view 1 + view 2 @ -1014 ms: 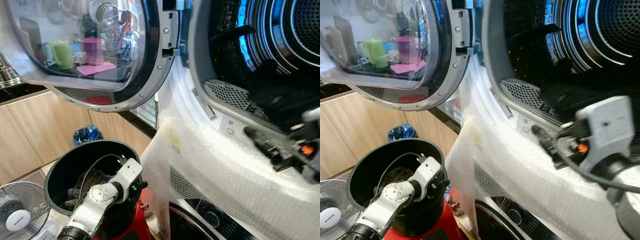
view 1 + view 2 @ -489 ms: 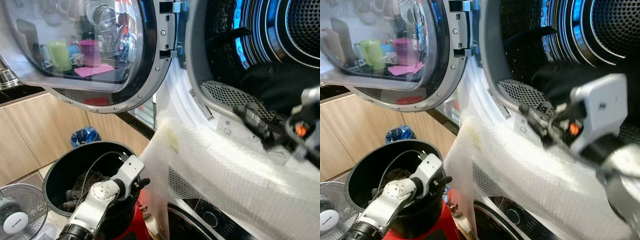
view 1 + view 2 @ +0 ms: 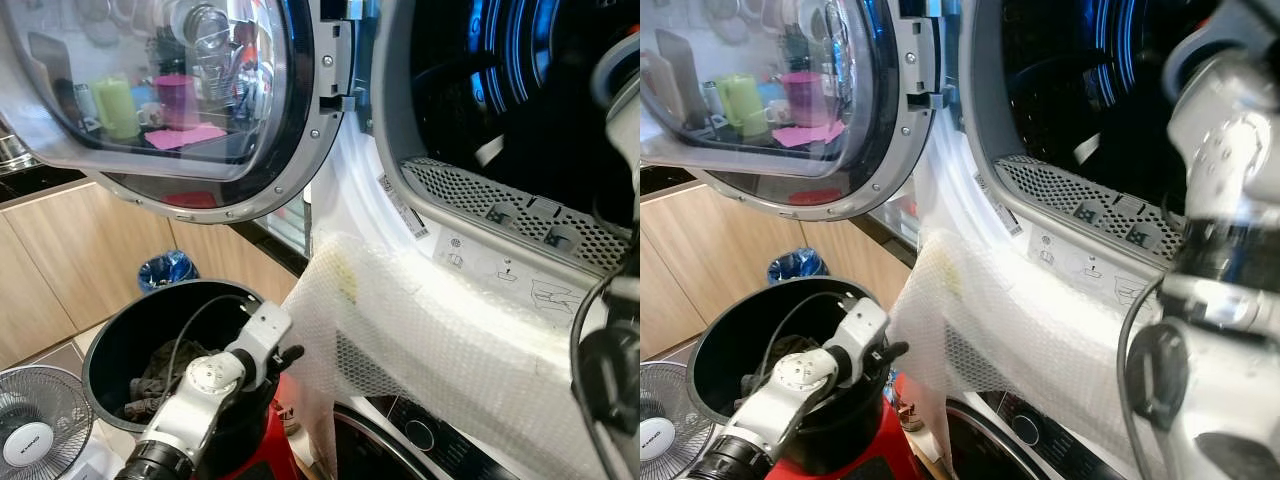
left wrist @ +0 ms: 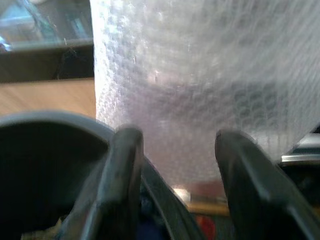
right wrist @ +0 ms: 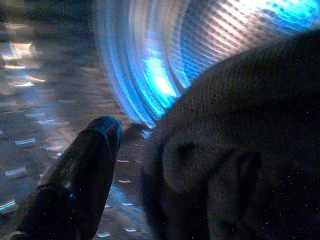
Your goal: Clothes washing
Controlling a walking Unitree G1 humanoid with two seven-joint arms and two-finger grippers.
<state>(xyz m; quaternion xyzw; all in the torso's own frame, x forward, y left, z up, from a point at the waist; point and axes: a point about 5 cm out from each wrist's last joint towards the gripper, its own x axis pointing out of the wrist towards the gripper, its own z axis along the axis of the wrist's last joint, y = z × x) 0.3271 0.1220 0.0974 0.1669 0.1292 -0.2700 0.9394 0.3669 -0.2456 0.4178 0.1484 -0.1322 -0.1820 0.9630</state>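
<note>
Since a second ago the right arm (image 3: 1230, 160) has swung up from the washer's sill and reached into the drum (image 3: 500, 90), so its gripper is now inside the machine. Seen from the right wrist, one black finger (image 5: 80, 175) stands beside a dark garment (image 5: 240, 150) that bulks just next to it, with the blue-lit ribbed drum wall beyond the fingertip; whether the fingers clench the cloth or lie released cannot be told.

Low down, the left gripper (image 4: 175, 145) hangs over the rim of the black bucket (image 3: 120, 330), its two fingers spread apart with nothing between them. Straight ahead of those fingertips hangs the white bubble wrap (image 3: 440, 340) that drapes over the washer's front. Behind and below the fingers, inside the bucket, lies a heap of dark clothes (image 3: 160, 375). Overhead, the round glass door (image 3: 170, 90) stands swung open.
</note>
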